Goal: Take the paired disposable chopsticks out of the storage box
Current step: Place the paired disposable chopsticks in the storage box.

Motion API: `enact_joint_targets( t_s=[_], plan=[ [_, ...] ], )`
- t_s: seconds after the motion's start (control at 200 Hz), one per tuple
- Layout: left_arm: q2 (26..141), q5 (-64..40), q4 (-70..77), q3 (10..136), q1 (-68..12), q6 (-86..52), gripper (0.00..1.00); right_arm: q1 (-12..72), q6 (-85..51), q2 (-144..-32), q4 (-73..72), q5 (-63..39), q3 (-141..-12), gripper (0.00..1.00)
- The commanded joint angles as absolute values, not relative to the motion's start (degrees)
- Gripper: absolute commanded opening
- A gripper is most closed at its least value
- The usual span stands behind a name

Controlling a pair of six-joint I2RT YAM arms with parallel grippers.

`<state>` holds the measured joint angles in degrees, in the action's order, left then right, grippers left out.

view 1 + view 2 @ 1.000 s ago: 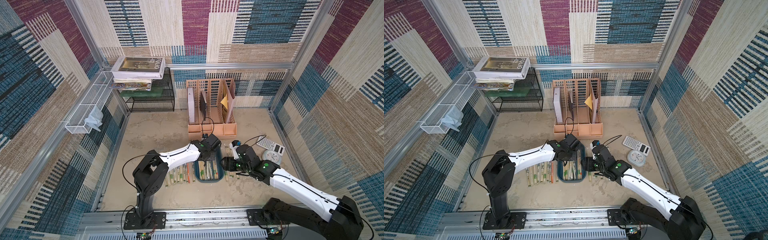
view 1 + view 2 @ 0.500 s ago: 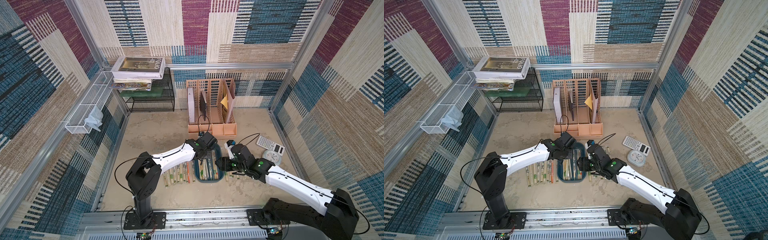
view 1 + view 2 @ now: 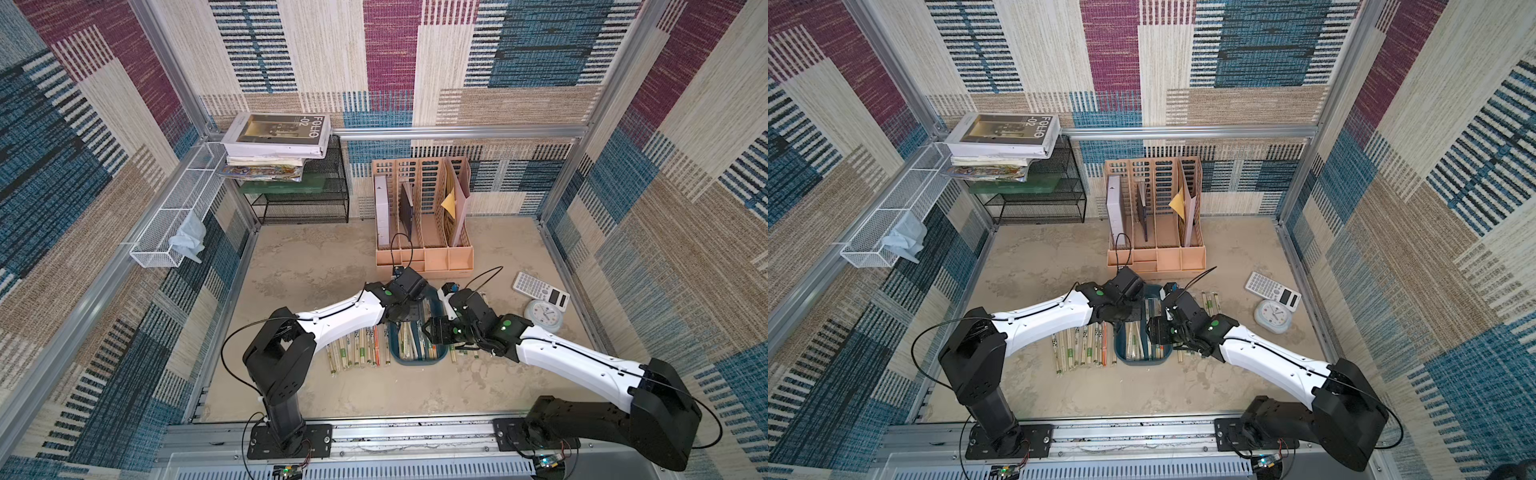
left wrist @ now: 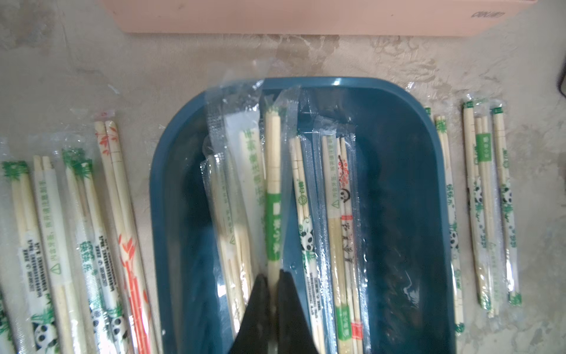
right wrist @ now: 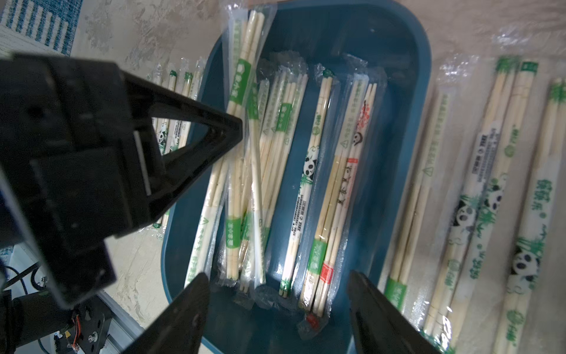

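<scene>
Beige mottled tabletop [image 3: 316, 266]; walls [image 3: 386, 50] are woven patchwork in blue, magenta and cream. Paired disposable chopsticks [image 4: 337, 245]: pale bamboo in clear wrappers, green bands, panda prints, a few red. A bunch lies lengthwise in the teal storage box [image 4: 407, 214], with loose rows [image 4: 92, 230] on the table either side. Left gripper [image 4: 273, 294] is clamped on one green-banded pair [image 4: 272, 184] over the box. Right gripper [image 5: 277, 277] has its jaws wide and empty above the box. Peach file organizer [image 3: 424, 253] holds folders, wire basket [image 3: 166, 216] a cloth [image 3: 187, 241].
</scene>
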<state>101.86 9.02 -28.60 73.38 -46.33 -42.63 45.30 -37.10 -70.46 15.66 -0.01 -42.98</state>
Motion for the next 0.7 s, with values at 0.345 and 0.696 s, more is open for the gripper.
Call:
enact_joint_targets(
  t_s=[0.345,0.696],
  plan=[
    [102.6,9.3,-27.9,73.2,-46.1,-42.5,0.21,45.5,-37.3,-70.9,14.5,0.7,-43.9,0.74],
    [108.9,11.7,-35.7,80.0,-46.0,-41.5,0.2,45.5,-37.3,-70.6,14.8,1.0,-43.7,0.74]
  ],
)
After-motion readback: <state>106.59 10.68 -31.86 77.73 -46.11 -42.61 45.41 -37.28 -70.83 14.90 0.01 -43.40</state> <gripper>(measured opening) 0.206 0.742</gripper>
